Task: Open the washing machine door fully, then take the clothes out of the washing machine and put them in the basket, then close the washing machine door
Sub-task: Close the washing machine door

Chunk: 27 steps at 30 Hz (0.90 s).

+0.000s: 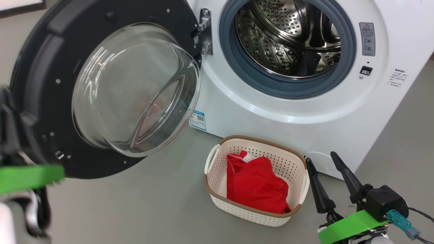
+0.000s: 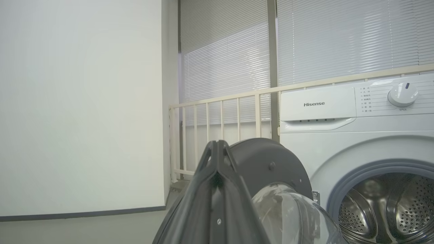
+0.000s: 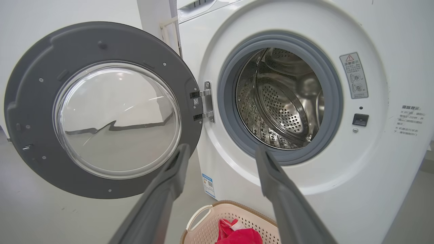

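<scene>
Red clothes (image 1: 257, 186) lie in the basket (image 1: 257, 139) before the washing machine (image 1: 305, 112). I see my left claw (image 2: 217, 144) pressed together, my right claw (image 1: 320, 157) apart.

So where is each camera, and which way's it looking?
Head view: on the head, looking down at the open washing machine door, drum and basket; the open right gripper shows lower right.
Left wrist view: on the left arm, looking along the shut left gripper past the door to blinds.
Right wrist view: on the right arm, facing door and drum between its fingers.
Shared: door and drum, in all three.
</scene>
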Tool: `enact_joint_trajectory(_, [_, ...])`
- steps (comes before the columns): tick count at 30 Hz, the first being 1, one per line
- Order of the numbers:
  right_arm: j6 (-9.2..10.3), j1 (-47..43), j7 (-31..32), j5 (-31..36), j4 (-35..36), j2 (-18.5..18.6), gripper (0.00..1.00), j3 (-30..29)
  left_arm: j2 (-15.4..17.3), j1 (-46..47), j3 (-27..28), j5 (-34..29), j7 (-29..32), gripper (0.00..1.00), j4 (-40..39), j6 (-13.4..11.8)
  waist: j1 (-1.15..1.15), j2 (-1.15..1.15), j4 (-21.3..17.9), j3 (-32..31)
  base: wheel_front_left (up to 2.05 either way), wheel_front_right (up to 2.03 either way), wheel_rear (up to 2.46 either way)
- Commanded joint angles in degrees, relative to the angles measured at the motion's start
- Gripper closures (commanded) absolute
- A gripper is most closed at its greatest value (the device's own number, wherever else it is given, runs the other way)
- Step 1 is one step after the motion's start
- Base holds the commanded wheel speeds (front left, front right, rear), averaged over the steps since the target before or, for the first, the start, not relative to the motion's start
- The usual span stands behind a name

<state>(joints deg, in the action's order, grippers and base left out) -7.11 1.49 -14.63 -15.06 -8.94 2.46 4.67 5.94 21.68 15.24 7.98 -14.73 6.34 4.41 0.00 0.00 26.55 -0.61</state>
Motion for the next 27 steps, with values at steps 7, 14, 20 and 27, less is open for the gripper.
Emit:
enact_joint_trajectory(7, [-0.37, 2.5, -0.4, 0.1, 0.8, 0.4, 0.0, 2.0, 4.9, 12.9, 5.9, 1.5, -0.3, 1.0, 7.4, -2.5, 0.0, 0.0, -1.6, 0.5, 0.0, 0.0, 0.0])
enact_joint_trajectory(14, [-0.37, 2.5, -0.4, 0.7, 0.5, 0.4, 0.0, 2.2, 9.5, 23.5, 10.9, 7.2, 1.9, 1.0, 26.0, -3.4, 0.0, 0.0, -3.4, 0.7, 0.0, 0.0, 0.0])
enact_joint_trajectory(20, [-0.37, 2.4, -0.4, 1.5, 0.2, 0.4, 0.0, 2.7, 10.9, 32.2, 17.7, 16.8, 9.3, 1.0, 41.2, -4.1, 0.0, 0.0, -4.5, 0.5, 0.0, 0.0, 0.0])
enact_joint_trajectory(27, [-0.37, 2.1, -0.4, 1.9, 0.0, 0.4, 0.0, 3.4, 13.6, 37.3, 21.9, 23.4, 21.6, 1.0, 53.4, -5.6, 0.0, 0.0, -5.9, 0.1, 0.0, 0.0, 0.0])
